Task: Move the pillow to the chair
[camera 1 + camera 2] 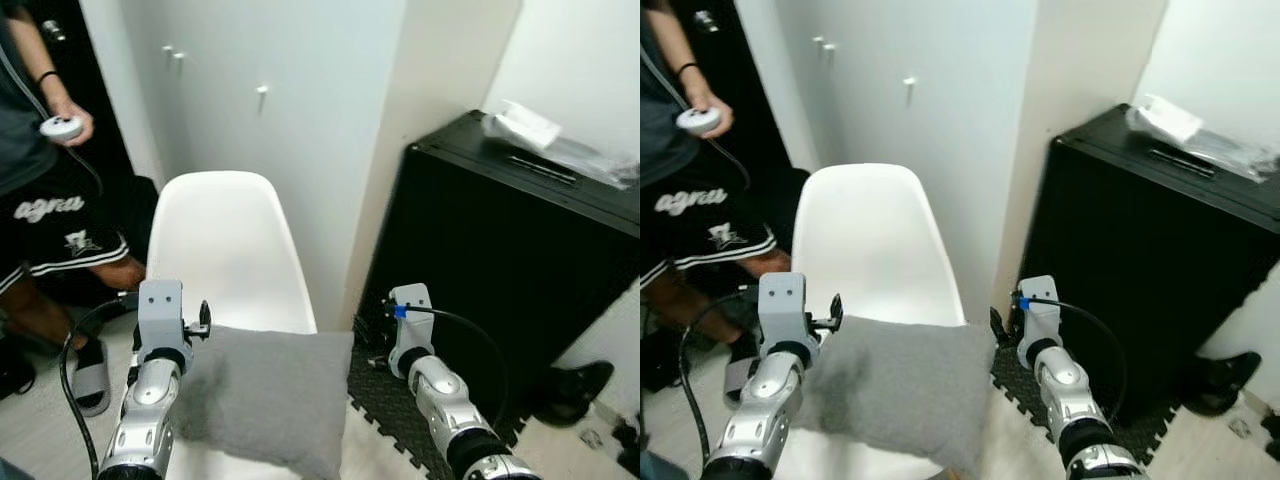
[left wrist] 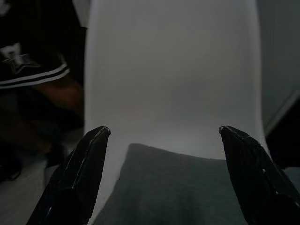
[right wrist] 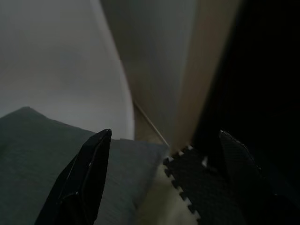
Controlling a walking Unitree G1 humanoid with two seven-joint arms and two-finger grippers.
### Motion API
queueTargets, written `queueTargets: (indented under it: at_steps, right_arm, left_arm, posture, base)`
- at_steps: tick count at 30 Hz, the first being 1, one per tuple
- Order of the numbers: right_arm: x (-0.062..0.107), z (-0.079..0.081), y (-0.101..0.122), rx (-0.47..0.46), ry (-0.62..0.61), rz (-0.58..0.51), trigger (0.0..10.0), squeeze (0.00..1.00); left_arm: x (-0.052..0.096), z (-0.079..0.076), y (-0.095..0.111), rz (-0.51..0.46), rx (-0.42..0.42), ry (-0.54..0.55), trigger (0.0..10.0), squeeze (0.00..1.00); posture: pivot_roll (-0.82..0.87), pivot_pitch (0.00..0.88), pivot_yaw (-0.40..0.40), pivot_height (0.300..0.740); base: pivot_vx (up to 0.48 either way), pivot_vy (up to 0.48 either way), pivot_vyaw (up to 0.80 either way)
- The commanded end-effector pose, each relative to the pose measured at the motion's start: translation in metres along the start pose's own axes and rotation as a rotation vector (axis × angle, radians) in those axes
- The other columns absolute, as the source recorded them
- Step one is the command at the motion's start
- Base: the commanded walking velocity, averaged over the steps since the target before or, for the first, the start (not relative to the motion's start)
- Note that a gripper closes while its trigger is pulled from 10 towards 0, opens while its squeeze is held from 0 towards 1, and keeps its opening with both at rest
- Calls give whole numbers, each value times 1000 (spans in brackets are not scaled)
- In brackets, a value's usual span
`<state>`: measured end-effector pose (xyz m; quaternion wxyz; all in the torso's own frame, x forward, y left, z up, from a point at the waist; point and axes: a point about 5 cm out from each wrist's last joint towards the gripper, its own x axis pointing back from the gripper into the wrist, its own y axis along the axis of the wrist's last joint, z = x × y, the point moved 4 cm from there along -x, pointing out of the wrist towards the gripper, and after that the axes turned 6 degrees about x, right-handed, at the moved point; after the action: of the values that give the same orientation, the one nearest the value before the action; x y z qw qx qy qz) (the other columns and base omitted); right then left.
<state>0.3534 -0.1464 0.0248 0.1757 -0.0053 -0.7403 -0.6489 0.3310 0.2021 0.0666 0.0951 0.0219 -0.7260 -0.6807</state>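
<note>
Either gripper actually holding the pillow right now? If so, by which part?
Nothing is held. Both the left gripper and the right gripper are open, fingers spread, the left one above and the right one just to the right of the grey pillow, which lies on the white chair seat.

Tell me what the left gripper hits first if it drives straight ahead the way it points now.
Likely the white chair: the left gripper, fingers spread, aims at its backrest, passing just above the grey pillow. It might graze the pillow's far edge first; depth is unclear.
</note>
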Motion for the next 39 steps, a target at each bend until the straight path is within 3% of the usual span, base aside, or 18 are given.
queueTargets:
  at_steps: [1, 14, 18, 19, 23, 24, 33, 39]
  right_arm:
    - [3, -1, -11, 17, -9, 53, 10000, 0]
    - [6, 1, -29, 14, -16, 136, 10000, 0]
    - [15, 3, -50, 7, -11, 210, 10000, 0]
    - [22, 4, -65, 25, -12, 267, 10000, 0]
    - [29, 5, -80, 44, -10, 330, 10000, 0]
    - [34, 8, -90, 57, -1, 377, 10000, 0]
    - [49, 15, -112, 108, 44, 459, 10000, 0]
    - [49, 13, -111, 102, 33, 448, 10000, 0]
  left_arm:
    - [2, 4, -7, 33, -18, 10, 10000, 0]
    - [1, 6, -27, 138, -63, 36, 10000, 0]
    - [4, 7, -42, 191, -78, 26, 10000, 0]
    - [10, 10, -64, 268, -96, 30, 10000, 0]
    - [19, 14, -87, 351, -93, 36, 10000, 0]
    - [26, 15, -99, 392, -50, 48, 10000, 0]
    - [49, 22, -132, 502, -55, 48, 10000, 0]
    - [51, 30, -132, 494, -24, 89, 10000, 0]
  posture:
    - [8, 57, -63, 740]
    - [8, 66, -60, 740]
    - [13, 73, -54, 740]
    - [16, 71, -55, 740]
    - [8, 69, -55, 740]
    - [7, 66, -59, 740]
    - [2, 58, -67, 740]
    - [6, 52, -71, 740]
  base:
    - [0, 0, 0]
    - [0, 0, 0]
    - [0, 0, 0]
    - [0, 0, 0]
    - [0, 0, 0]
    - [0, 0, 0]
    - [0, 0, 0]
    - [0, 0, 0]
